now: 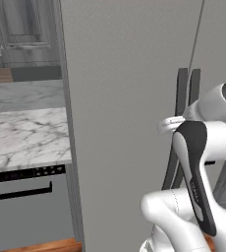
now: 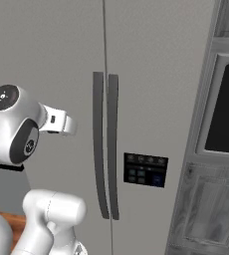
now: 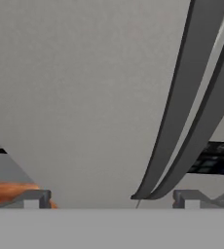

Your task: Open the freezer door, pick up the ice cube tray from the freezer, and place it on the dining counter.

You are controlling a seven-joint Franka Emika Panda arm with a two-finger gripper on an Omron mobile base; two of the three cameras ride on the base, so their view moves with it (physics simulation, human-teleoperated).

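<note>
Straight ahead of the arm stands the freezer door (image 2: 52,60), shut, its dark bar handle (image 2: 98,144) along the right edge beside the neighbouring door's handle (image 2: 112,144). Close before it, the gripper (image 3: 111,199) is spread wide, empty.

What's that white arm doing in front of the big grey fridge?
The robot arm is facing a two-door fridge, both doors shut. Its gripper is open and empty, pointed at the left-hand freezer door close to the lower end of its long dark handle, without touching it. It looks set to grab that handle and pull, though that is a guess. A marble worktop with a dishwasher under it lies to the left.
</note>
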